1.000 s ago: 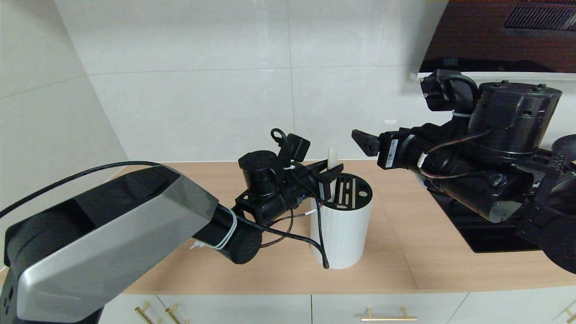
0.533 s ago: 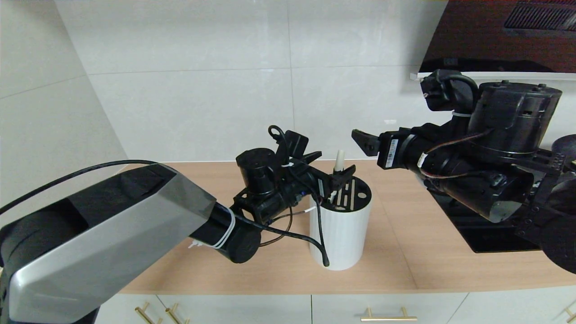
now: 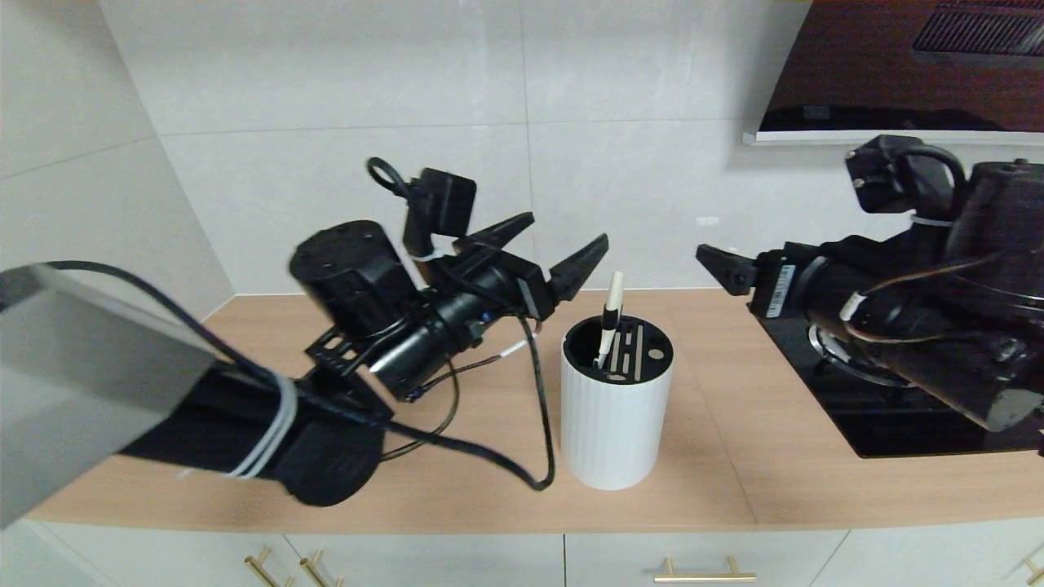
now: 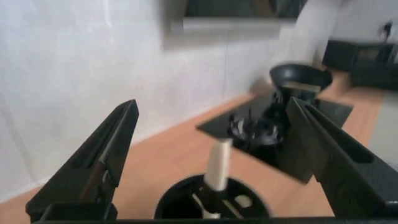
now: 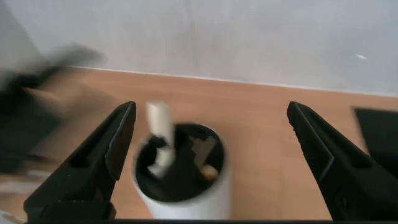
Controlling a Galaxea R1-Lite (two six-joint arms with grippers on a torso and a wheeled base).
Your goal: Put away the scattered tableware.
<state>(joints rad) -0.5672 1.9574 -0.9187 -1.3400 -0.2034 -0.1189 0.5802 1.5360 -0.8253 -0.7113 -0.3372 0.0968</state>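
Left gripper [image 3: 568, 231] hangs in the air, above and to the left of the holder [image 3: 613, 424]. Its fingers [image 4: 93, 168] are spread wide with nothing between them. In the left wrist view you get the holder's mouth below the gap, not touching either finger.

The utensil [image 3: 610, 314] is in the holder. Its pale handle with a black band sticks up out of the black slotted top, leaning a little, on the side nearer the left arm. The working end is down inside, so you can't tell what kind of utensil it is.

The holder is a white ribbed cylinder, upright on the tabletop [image 3: 718, 481], between the two arms and toward the front edge.

Right gripper [image 5: 211, 109] is raised off to the holder's right, well apart from it. Its fingers [image 5: 336, 162] are spread wide too, and empty. The right wrist view looks down at the holder through that gap.

Around it:
- A black cooktop [image 3: 864, 424] is set into the tabletop on the right.
- A dark pan [image 4: 301, 76] sits at its far end.
- A range hood [image 3: 897, 65] hangs above.
- There is a pale tiled wall behind.
- Drawer fronts with brass handles [image 3: 705, 575] run below the front edge.
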